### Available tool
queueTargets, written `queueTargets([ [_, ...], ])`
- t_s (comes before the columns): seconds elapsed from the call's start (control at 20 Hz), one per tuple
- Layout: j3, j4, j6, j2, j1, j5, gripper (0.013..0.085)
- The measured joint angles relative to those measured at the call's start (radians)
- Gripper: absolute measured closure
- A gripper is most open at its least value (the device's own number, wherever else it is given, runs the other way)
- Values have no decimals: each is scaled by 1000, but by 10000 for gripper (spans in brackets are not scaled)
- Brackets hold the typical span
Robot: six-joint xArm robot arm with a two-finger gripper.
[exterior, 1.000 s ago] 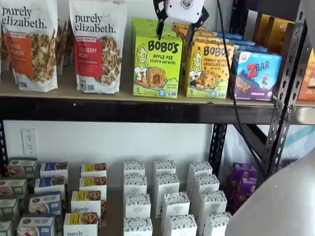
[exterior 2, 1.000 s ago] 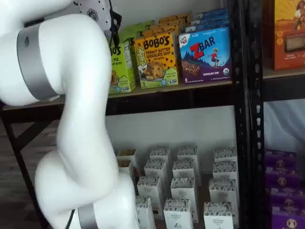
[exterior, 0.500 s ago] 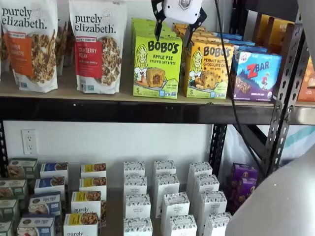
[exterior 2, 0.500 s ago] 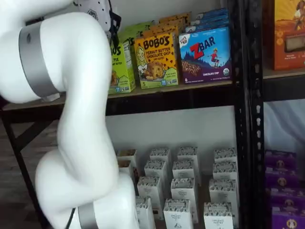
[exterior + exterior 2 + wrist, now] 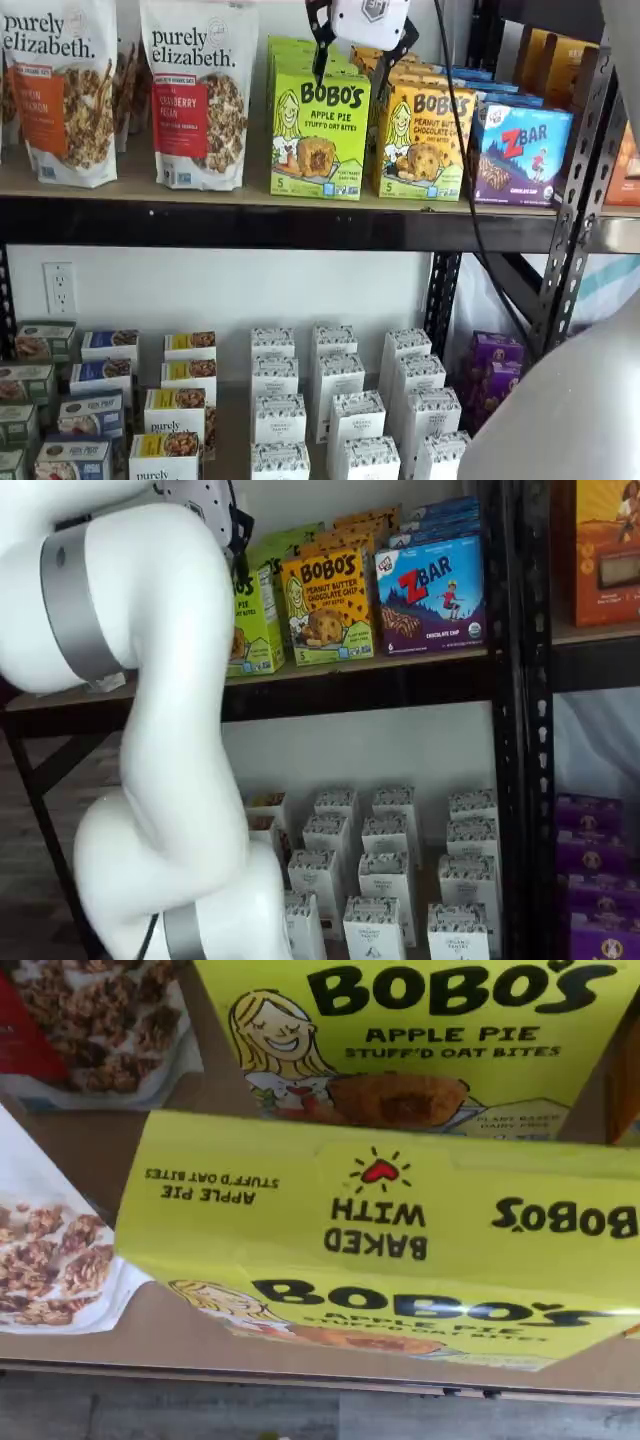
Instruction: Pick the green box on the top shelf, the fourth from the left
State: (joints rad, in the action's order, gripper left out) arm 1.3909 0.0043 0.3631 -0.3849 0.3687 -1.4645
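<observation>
Lime-green and upright, the green box (image 5: 319,135) is standing at the front of its row on the top shelf (image 5: 250,225), facing outward, with the yellow-orange peanut butter carton (image 5: 424,142) just beside it and a granola bag (image 5: 197,92) on its other side. Above it the gripper (image 5: 356,58) is hanging with its black fingers spread wide, one over the middle of the carton's top and the other past its right edge, holding nothing. It is probably still lining up a descent onto the carton's sides. In the wrist view the box top (image 5: 400,1230) is stretching across the middle of the frame.
</observation>
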Motion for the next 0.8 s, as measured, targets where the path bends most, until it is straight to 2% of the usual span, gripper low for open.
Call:
queueTargets([
  [0.8, -16, -9, 13, -7, 13, 14, 130],
])
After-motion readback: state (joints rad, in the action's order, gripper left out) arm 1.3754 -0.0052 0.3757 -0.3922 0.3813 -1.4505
